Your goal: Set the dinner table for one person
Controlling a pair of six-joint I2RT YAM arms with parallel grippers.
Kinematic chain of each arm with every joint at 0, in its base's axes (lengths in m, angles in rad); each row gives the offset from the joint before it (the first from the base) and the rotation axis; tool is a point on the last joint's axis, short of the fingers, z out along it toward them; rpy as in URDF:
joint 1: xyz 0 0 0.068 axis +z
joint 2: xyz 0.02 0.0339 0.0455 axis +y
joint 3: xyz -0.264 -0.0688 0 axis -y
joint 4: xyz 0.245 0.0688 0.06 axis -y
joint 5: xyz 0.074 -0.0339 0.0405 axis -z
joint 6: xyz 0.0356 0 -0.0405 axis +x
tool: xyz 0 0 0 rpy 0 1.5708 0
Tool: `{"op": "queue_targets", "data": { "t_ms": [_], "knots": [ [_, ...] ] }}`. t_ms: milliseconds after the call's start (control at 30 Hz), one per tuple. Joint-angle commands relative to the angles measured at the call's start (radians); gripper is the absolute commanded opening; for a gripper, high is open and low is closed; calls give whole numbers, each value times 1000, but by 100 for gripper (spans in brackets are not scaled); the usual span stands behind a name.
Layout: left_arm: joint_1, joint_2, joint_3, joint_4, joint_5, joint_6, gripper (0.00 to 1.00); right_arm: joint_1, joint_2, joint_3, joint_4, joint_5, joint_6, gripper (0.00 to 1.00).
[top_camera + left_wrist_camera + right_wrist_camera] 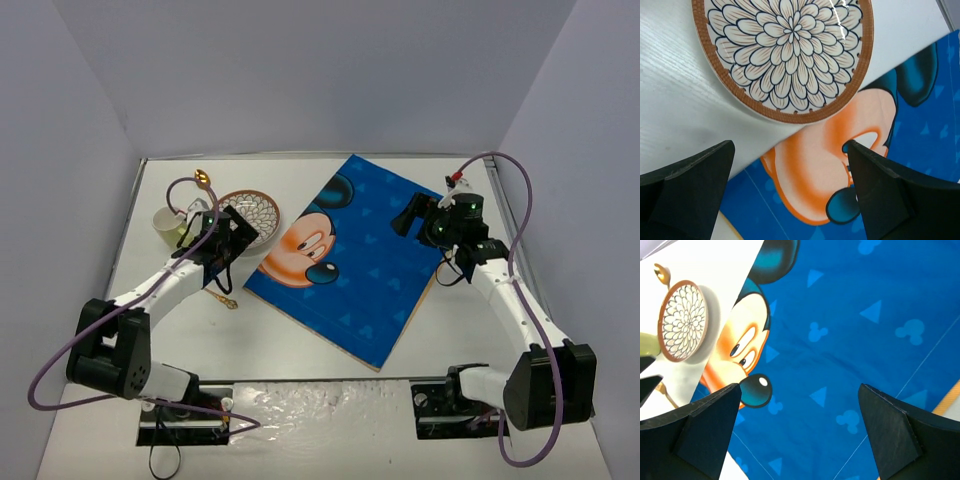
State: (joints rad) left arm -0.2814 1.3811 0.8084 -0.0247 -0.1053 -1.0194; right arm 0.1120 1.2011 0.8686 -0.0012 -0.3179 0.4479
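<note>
Left wrist: jaws apart nr plate (785, 55) (touches placemat (920, 125)); R jaws apart.

White arm links (160, 287), black joints (112, 352), looping purple cables (490, 154), small green lights (437, 230), matte black wedge-shaped claw fingers (690, 190).

obstacles: plate (782, 55), cup (166, 226) (far left) beside left pincer (790, 170) | free: dinner table (300, 345) strip before placemat (380, 270)

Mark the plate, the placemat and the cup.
plate (790, 30), left wrist view, centre of its flower pattern.
placemat (390, 262), top view, plain blue part right of the face.
cup (163, 221), top view, its open top.
</note>
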Motion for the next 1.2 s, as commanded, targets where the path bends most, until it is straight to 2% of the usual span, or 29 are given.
{"op": "queue_targets", "data": {
  "t_ms": [0,367,767,933,1133,1167],
  "knots": [
    [31,47,4,192,-53,-103,90,8,-44,-12,87,-65,-9,100],
    [88,190,-21,318,-27,-158,73,8,-96,-46,87,-74,-24,100],
    [88,240,-36,363,-39,-184,34,8,-113,-66,86,-72,-28,100],
    [88,257,-44,377,-33,-203,29,8,-116,-71,86,-76,-28,100],
    [88,259,-49,388,-28,-203,10,8,-126,-80,83,-81,-31,100],
    [88,256,-50,390,-28,-203,10,8,-127,-83,82,-81,-31,100]
  ]
}}
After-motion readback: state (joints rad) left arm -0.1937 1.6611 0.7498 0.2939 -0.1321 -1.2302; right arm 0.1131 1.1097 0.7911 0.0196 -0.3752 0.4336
